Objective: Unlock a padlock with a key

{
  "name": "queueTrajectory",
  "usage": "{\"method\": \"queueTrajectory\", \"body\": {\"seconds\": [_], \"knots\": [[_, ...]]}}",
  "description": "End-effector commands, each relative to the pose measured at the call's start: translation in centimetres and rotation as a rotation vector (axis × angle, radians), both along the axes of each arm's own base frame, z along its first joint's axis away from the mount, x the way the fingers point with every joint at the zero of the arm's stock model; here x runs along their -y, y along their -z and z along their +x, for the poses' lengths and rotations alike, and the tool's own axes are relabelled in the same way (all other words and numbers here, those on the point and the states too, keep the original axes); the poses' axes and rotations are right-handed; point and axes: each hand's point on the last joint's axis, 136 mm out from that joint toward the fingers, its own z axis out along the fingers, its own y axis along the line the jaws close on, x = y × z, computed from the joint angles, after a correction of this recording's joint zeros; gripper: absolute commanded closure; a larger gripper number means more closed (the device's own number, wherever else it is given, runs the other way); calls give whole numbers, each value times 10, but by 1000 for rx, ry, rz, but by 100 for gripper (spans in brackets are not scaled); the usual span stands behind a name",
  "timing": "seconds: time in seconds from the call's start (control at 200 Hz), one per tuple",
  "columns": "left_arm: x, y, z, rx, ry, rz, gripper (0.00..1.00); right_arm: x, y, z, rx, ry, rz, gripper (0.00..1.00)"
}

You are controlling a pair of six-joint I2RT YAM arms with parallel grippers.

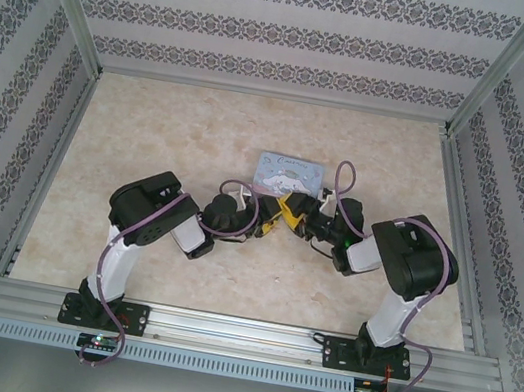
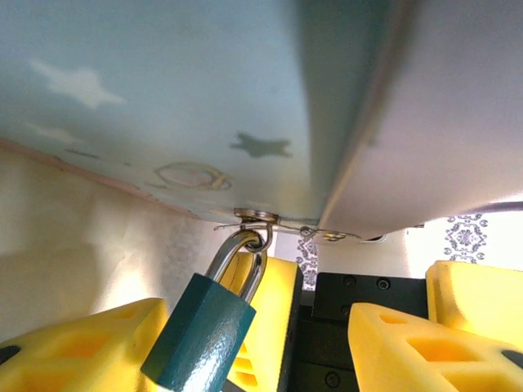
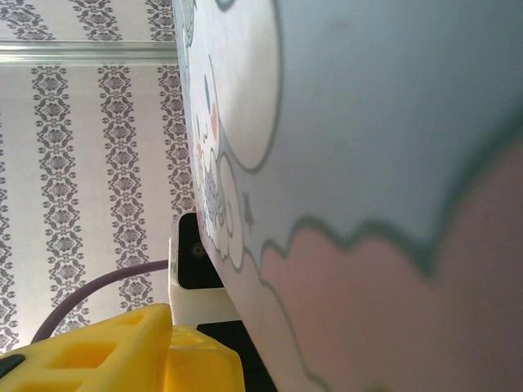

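Padlock [image 2: 200, 339] hangs off the tin box [image 2: 163, 98] lower centre, my left end effector [image 2: 257, 318] spread open around it, right end effector [image 1: 307, 219] can't tell.

Overhead camera looking down, both wrist cameras close against tin box [image 1: 288, 172]

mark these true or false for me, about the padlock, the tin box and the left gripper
1. The padlock hangs by its shackle from a metal clasp on the tin box. True.
2. The padlock's body is red. False: it is teal.
3. The left gripper is shut on the padlock. False: its fingers stand wide apart, with the padlock beside one of them.
4. The tin box has stars printed on it. True.
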Motion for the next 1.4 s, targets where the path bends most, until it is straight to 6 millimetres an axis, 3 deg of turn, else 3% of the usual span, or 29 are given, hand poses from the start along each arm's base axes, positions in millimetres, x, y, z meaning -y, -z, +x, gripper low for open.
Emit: {"method": "queueTrajectory", "body": {"seconds": [0.0,0.545,0.829,1.099,1.399], "knots": [[-3,-18,-2,50,-5,24,36,2,39,-28,-136,-52,-41,43],[-1,-28,-2,83,9,36,35,11,47,-30,-145,-34,-35,45],[2,-33,0,92,13,24,35,4,51,-36,-150,-61,-31,59],[3,-32,-1,89,20,26,35,-6,51,-37,-142,-84,-26,63],[1,-27,-3,79,21,36,35,-12,41,-25,-105,-80,-12,63]]}}
